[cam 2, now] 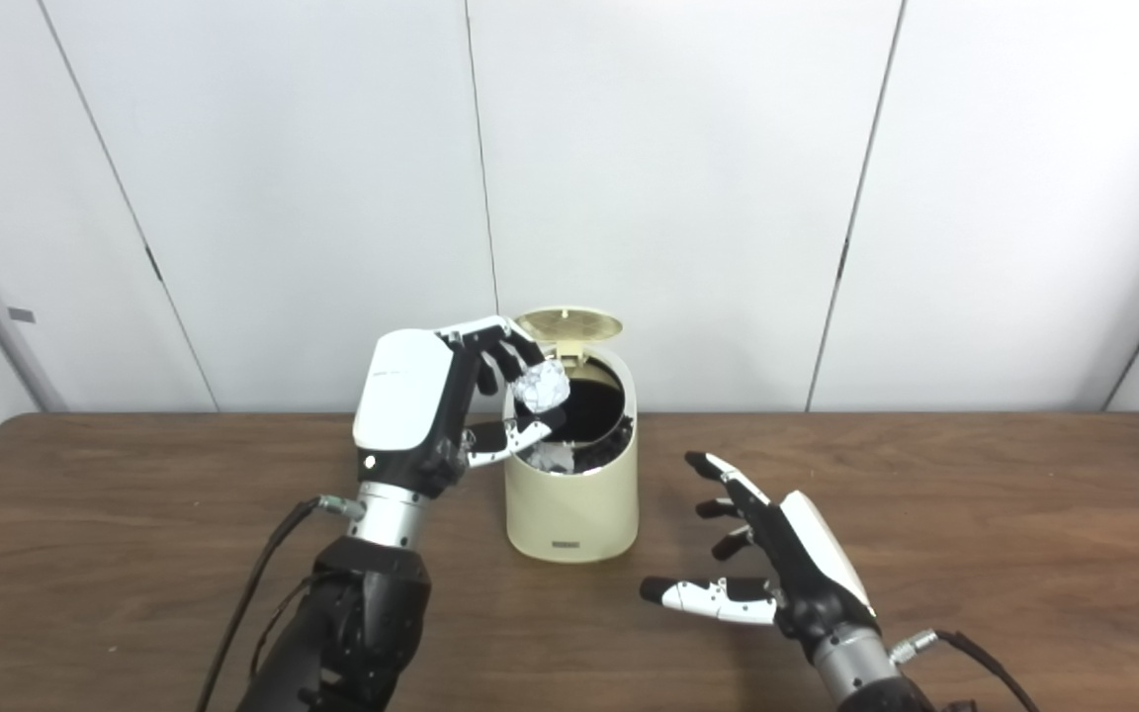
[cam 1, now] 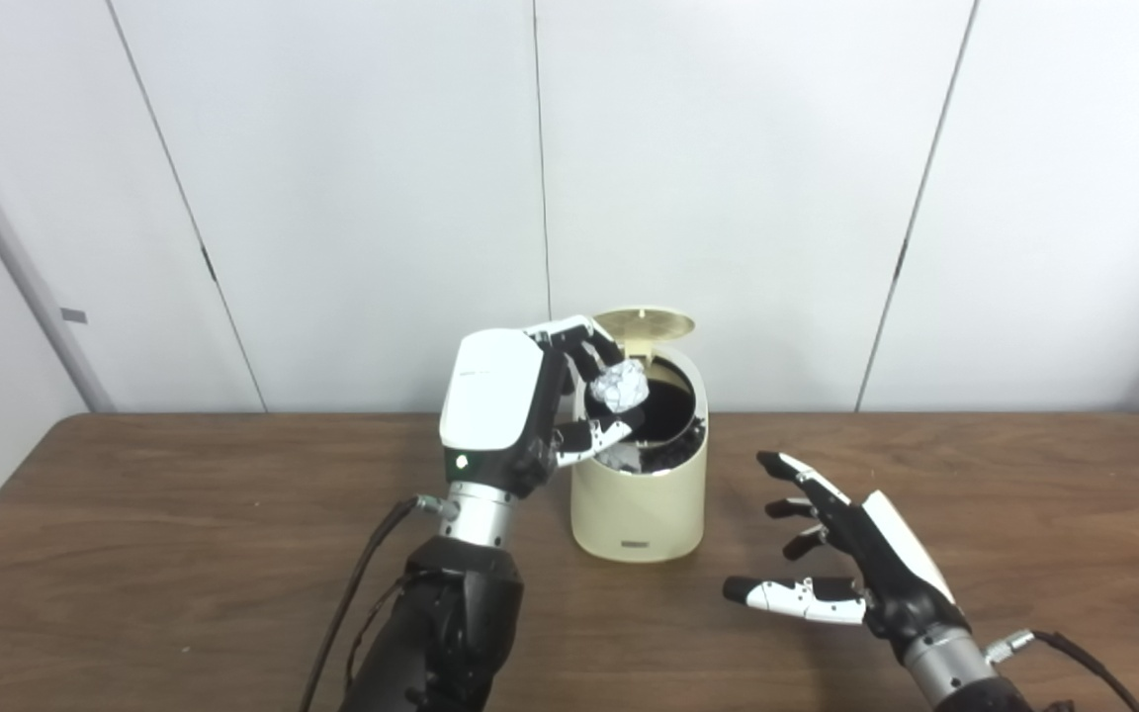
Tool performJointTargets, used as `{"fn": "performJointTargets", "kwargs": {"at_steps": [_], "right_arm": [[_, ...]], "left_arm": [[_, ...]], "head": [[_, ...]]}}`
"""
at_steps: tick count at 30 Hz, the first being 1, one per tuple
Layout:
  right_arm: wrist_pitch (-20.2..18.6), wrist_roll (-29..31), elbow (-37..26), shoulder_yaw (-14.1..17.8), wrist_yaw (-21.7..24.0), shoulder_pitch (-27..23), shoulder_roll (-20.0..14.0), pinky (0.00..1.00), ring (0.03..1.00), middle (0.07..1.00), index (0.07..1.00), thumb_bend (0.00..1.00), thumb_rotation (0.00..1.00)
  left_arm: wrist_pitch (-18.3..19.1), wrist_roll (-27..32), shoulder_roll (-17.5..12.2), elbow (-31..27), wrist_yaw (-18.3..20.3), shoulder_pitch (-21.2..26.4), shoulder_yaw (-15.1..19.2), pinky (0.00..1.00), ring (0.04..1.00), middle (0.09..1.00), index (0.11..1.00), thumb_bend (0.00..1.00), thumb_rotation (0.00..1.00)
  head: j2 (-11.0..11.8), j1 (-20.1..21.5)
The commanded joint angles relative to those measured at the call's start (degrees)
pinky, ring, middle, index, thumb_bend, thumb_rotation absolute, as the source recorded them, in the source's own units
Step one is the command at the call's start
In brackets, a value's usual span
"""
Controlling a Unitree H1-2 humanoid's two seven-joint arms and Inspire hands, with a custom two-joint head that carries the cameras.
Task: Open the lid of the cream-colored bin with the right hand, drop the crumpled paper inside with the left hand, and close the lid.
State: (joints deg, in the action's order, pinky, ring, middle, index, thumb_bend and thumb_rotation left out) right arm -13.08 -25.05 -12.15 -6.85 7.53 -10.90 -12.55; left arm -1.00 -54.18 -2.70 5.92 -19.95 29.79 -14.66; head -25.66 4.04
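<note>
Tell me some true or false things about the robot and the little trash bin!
1. The bin's lid is standing open. True.
2. The left hand holds a paper ball over the bin. True.
3. The right hand is pressing down on the lid. False: it is open, off to the bin's right above the table, touching nothing.
4. The bin is lying on its side. False: it stands upright.
5. Something white already lies inside the bin. True, though what it is cannot be told.
</note>
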Motion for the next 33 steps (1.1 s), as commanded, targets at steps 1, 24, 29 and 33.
{"fn": "performJointTargets", "kwargs": {"at_steps": [1,24,29,33], "right_arm": [[0.6,0.0,-2.4,0.3,-0.9,-1.2,0.3,0.57,0.787,0.907,0.889,0.67,0.36],[0.5,-0.2,-3.9,1.0,-0.9,-0.2,0.7,0.58,0.775,0.907,0.886,0.68,0.39],[0.5,0.0,-4.2,1.2,-0.8,0.0,0.8,0.58,0.772,0.912,0.884,0.68,0.38],[1.1,-0.5,-4.0,1.1,-1.1,0.2,0.7,0.59,0.776,0.908,0.881,0.68,0.41]], "left_arm": [[-0.7,-2.1,-0.2,0.2,-3.3,3.8,-0.7,0.24,0.299,0.412,0.513,0.52,0.00],[3.3,-8.7,-2.2,10.9,-11.4,7.6,-5.9,0.20,0.306,0.424,0.517,0.52,0.00],[5.1,-9.2,-2.7,10.6,-8.4,7.7,-6.9,0.22,0.321,0.430,0.521,0.52,0.00],[6.1,-8.7,-3.0,10.2,-5.5,7.6,-7.5,0.23,0.356,0.458,0.534,0.52,0.00]], "head": [[-0.1,0.3],[-0.6,1.0],[-0.7,0.9],[-0.7,0.9]]}}
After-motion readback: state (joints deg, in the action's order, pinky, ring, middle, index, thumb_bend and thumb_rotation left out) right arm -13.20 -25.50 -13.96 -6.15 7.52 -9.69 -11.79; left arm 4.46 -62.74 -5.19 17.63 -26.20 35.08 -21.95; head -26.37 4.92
